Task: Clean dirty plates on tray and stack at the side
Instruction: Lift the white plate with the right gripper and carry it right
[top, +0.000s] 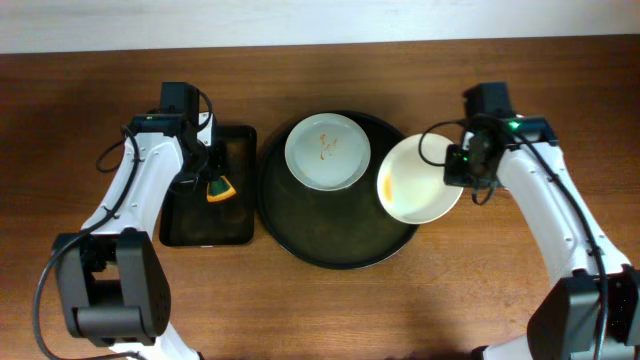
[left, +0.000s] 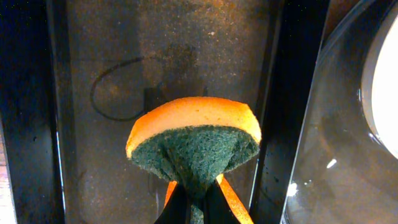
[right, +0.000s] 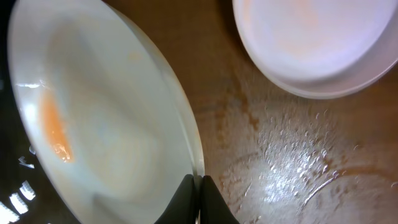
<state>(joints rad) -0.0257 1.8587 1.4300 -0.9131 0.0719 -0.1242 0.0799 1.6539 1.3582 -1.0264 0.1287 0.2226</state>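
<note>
My right gripper (right: 196, 196) is clamped on the rim of one plate (top: 420, 180), my two fingers pressed together with the thin white edge between them. Seen from overhead, this plate sits across the right rim of the tray (top: 300, 235), part over the tray and part over the table (top: 100, 300). It carries an orange smear (right: 55, 127) on the side nearer the tray's middle.

A second plate (top: 327, 150) lies flat inside the tray, toward its far edge, with thin red marks near its centre.

A third plate (right: 311, 43) shows only in my right wrist view. It rests on wet, beaded wood off the tray, beyond the plate I hold, and looks pale with a faint orange tint.

My left gripper (left: 194, 198) is closed on a sponge (left: 193, 143), pinching its green scouring face so the pad bunches into a wedge, the orange side underneath. The sponge hangs over the small tray (top: 190, 225), just left of the tray. I cannot tell if it touches.
</note>
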